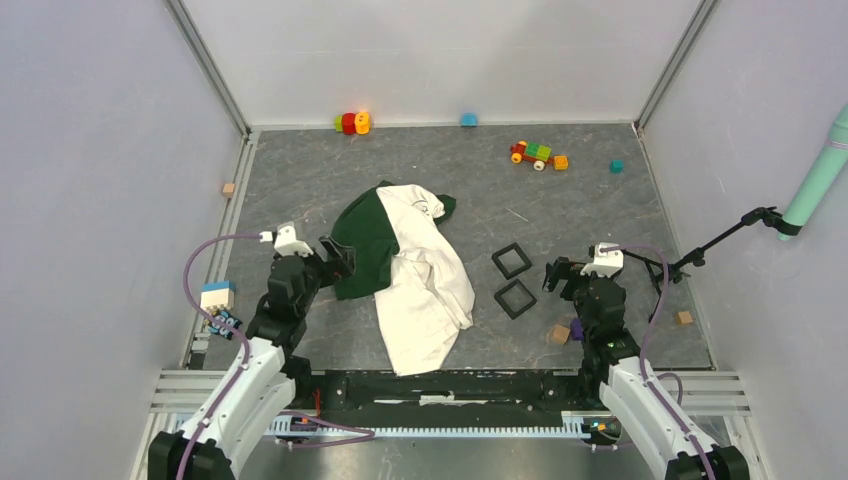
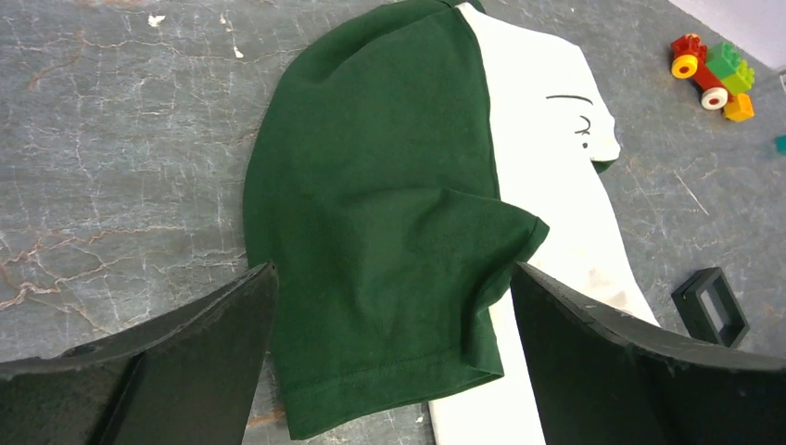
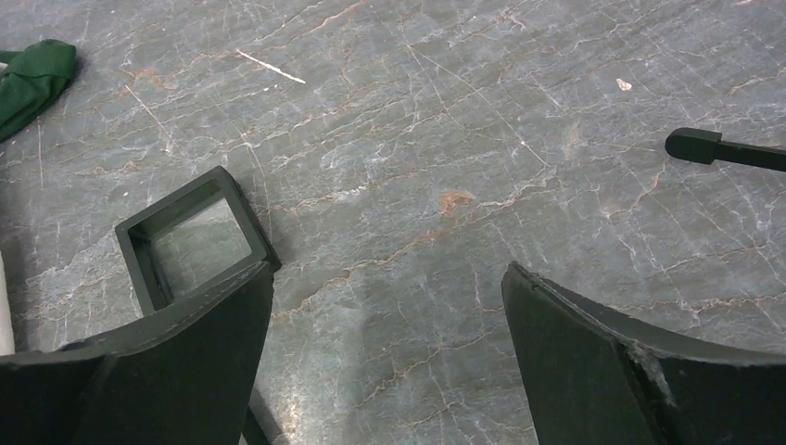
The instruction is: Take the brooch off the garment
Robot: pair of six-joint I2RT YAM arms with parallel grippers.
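Left tool (image 1: 335,255): jaws spread as wide as they go, nothing held. It sits at 9 o'clock of the large soft half dark green, half cream-white shirt (image 1: 425,275). In the left wrist view the tool (image 2: 391,269) brackets the green sleeve hem from just above. My read is that this is a line-up for pinning or lifting cloth, not yet a grasp.

The shirt lies rumpled mid-table (image 1: 600,190), green half toward 10 o'clock and cream half trailing to 6 o'clock. Dark lettering shows near the collar at 12 o'clock. The tiny orange-brown brooch is not made out in any view — too small or in a fold, cannot tell.

At 3 o'clock of the shirt lie two black square frames (image 1: 512,260), apart from the cloth.

Right tool (image 1: 552,275): also fully open and empty, over bare table just past the frames — probably parked clear until the shirt is steadied.
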